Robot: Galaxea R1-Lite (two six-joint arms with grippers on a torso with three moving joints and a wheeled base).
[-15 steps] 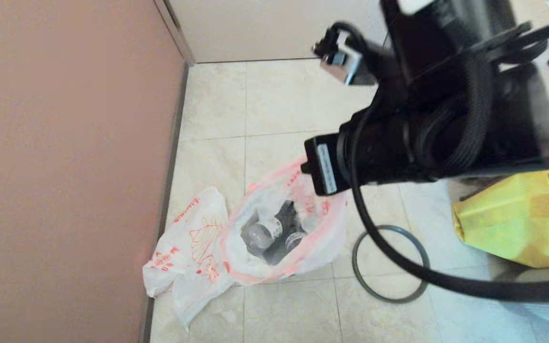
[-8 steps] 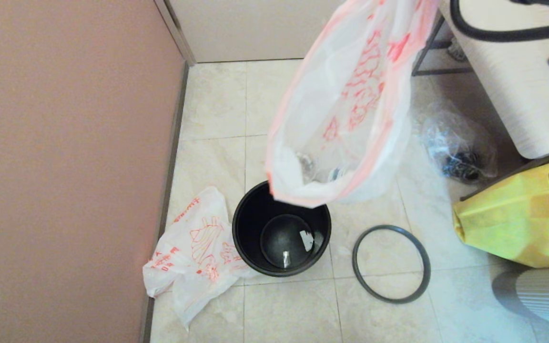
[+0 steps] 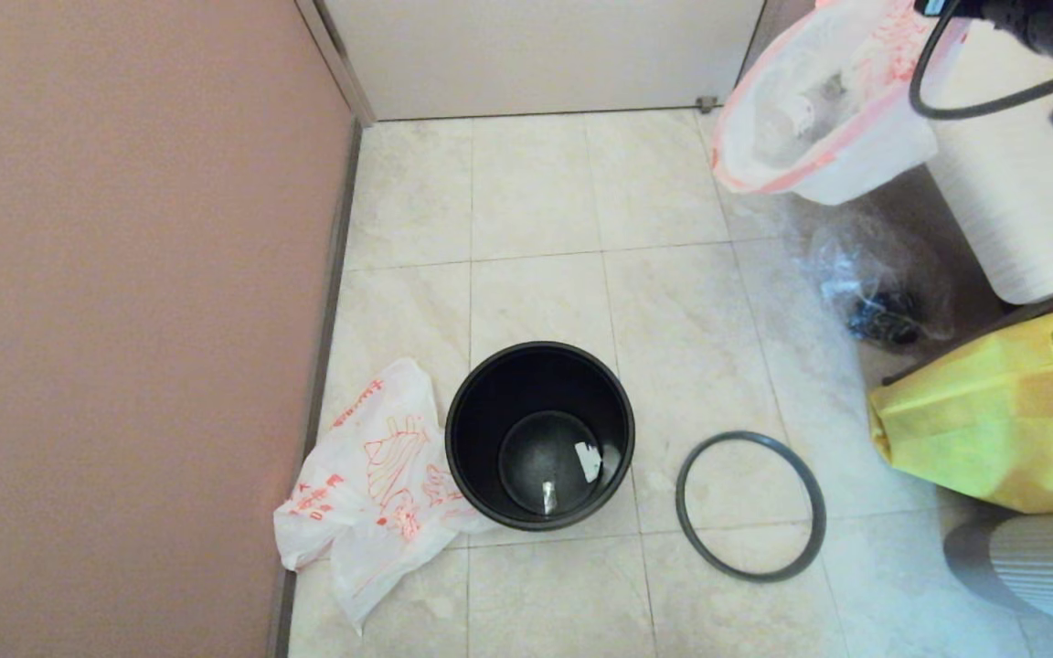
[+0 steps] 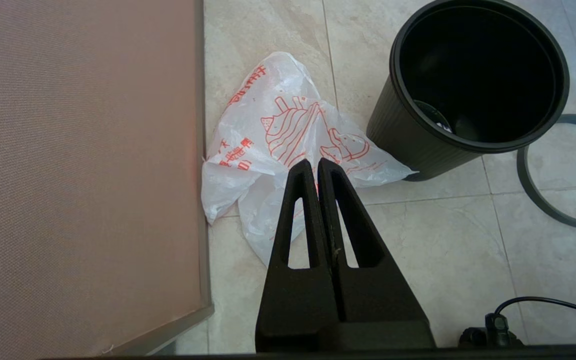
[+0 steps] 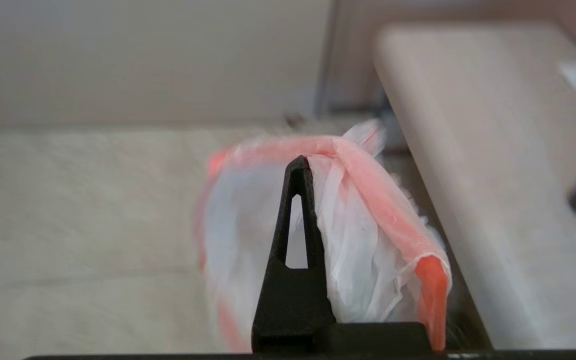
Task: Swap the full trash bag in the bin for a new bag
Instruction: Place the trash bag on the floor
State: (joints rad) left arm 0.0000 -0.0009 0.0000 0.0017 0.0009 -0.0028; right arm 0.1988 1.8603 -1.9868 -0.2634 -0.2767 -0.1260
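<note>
We find print on only one item that approaches legibility: the new bag [image 3: 371,471] [image 4: 288,150], lying on the floor just beside the bin [image 3: 540,434] [image 4: 473,85]. It carries red-orange line drawings and several rows of red-orange characters along its edges. We cannot read any of these characters; they are too small and creased. The full trash bag [image 3: 819,119] [image 5: 348,235] shows faint red markings on its film, which we also cannot read. A small white sticker sits on the inner floor of the bin; we see no legible text on it. We find no brand, number or sign elsewhere.
</note>
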